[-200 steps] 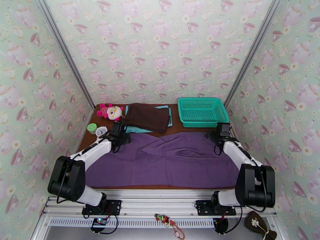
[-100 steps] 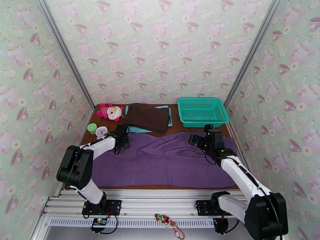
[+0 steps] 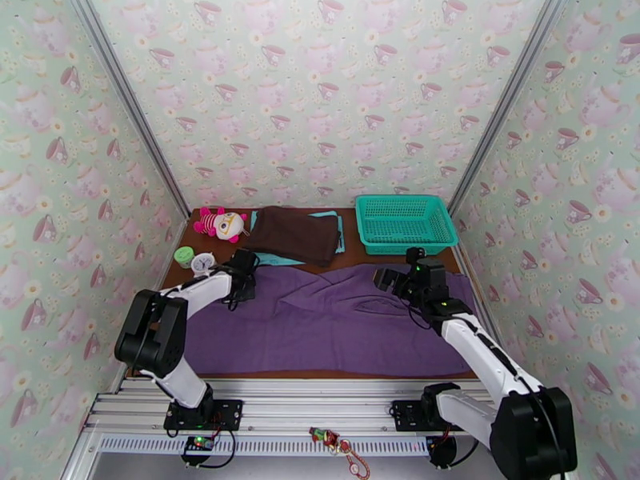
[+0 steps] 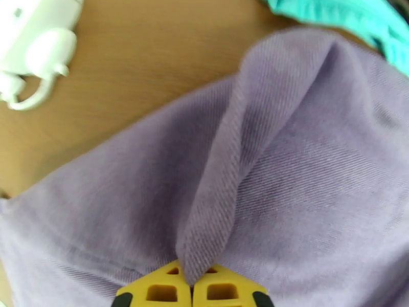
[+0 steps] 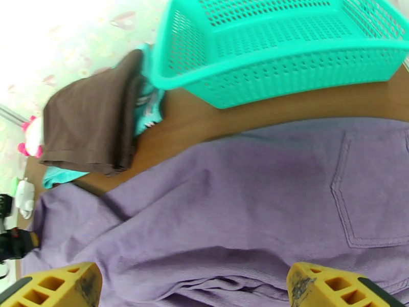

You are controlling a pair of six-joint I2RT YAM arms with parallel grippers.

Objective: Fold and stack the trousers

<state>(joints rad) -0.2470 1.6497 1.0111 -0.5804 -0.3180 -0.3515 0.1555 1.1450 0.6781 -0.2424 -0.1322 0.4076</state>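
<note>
Left wrist: left gripper (image 4: 191, 288) pinching trousers (image 4: 307, 175) fold | right gripper (image 5: 191, 290) spread wide above trousers

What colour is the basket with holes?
The basket is teal; right wrist view shows it best.

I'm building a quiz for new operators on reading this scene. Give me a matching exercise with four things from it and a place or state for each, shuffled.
Things
1. left gripper
2. right gripper
3. teal basket
4. dark brown garment

Places or states
A. lies on a light teal cloth
B. open, above the trousers
C. shut on a raised fold of the trousers
D. empty, at the far right, beyond the trousers

Pairs: 1-C, 2-B, 3-D, 4-A
</note>
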